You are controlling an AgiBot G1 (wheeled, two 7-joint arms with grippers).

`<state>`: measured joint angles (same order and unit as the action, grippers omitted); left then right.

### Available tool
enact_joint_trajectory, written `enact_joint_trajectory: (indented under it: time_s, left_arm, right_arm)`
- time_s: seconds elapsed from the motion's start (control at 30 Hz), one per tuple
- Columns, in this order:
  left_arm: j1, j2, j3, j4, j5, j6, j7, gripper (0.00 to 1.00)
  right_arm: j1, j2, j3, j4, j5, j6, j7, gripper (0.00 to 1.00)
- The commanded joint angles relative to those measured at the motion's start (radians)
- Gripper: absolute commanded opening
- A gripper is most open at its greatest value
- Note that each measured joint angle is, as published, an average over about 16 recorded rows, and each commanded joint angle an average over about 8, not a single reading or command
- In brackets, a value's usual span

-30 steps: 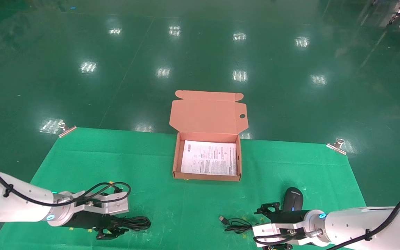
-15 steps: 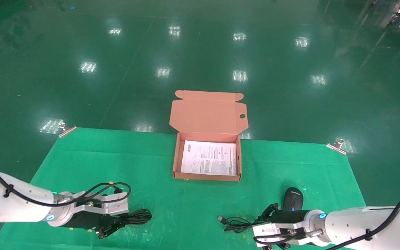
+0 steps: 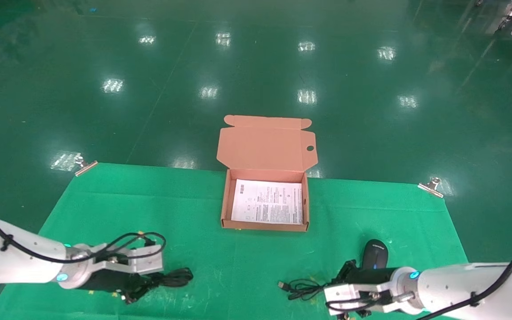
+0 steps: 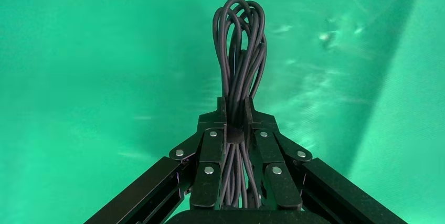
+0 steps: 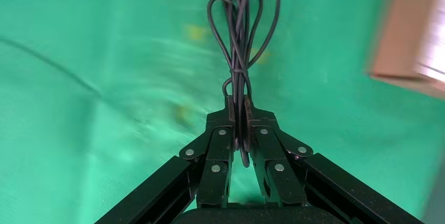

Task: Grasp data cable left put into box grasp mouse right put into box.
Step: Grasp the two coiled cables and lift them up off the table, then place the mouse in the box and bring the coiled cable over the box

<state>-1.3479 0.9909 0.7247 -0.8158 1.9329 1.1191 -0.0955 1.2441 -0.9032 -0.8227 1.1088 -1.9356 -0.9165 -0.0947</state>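
Observation:
The data cable (image 4: 239, 45), a bundle of thin black loops, is pinched in my left gripper (image 4: 234, 106), which is shut on its middle low over the mat at the near left (image 3: 142, 288). The loops stick out past the fingertips (image 3: 177, 276). The black mouse (image 3: 375, 253) lies on the mat at the near right. Just beside it, my right gripper (image 3: 348, 272) is shut on the mouse's thin cord (image 5: 239, 45), not on the mouse body. The cord's USB plug (image 3: 282, 285) rests on the mat. The salmon box (image 3: 225, 202) stands open at the far middle, a white printed sheet inside.
The box lid (image 3: 265, 146) leans back beyond the table edge, with a round hole on its right side. Metal clips (image 3: 86, 167) (image 3: 431, 186) hold the green mat (image 3: 149, 213) at the far corners. Beyond it is shiny green floor.
Both grippers have closed: the left on the data cable bundle, the right on the mouse's cord. The left hand and its bundle have shifted slightly left.

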Motion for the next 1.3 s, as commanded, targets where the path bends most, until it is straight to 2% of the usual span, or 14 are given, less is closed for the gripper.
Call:
enact_joint_trajectory:
  time_s: [0.03,0.23,0.4,0.57,0.83,1.1,1.3]
  left_arm:
    - [-0.006,-0.013,0.002,-0.026,0.008,0.001,0.009,0.0]
    - [-0.024,-0.077,-0.016,-0.208,0.055,-0.041,-0.025,0.0]
    - [-0.032,-0.102,-0.042,-0.352,0.092,-0.104,-0.076,0.0]
    - [-0.045,-0.09,-0.069,-0.424,0.103,-0.157,-0.126,0.0]
    - [-0.086,-0.041,-0.099,-0.446,0.106,-0.22,-0.164,0.0]
    - [-0.127,0.002,-0.11,-0.423,0.11,-0.26,-0.157,0.0]
    - [-0.138,0.014,-0.114,-0.417,0.11,-0.276,-0.154,0.0]
  right_arm:
    - [0.017,0.017,0.012,0.019,0.011,-0.005,0.005,0.0]
    - [0.082,0.1,0.085,0.125,0.016,0.034,0.07,0.0]
    - [0.142,0.108,0.133,0.175,0.005,0.094,0.098,0.0]
    - [0.213,0.043,0.156,0.158,0.014,0.15,0.07,0.0]
    - [0.313,-0.092,0.16,0.044,0.063,0.207,-0.039,0.0]
    - [0.37,-0.182,0.167,-0.079,0.133,0.233,-0.152,0.0]
    - [0.395,-0.214,0.177,-0.125,0.188,0.228,-0.229,0.0]
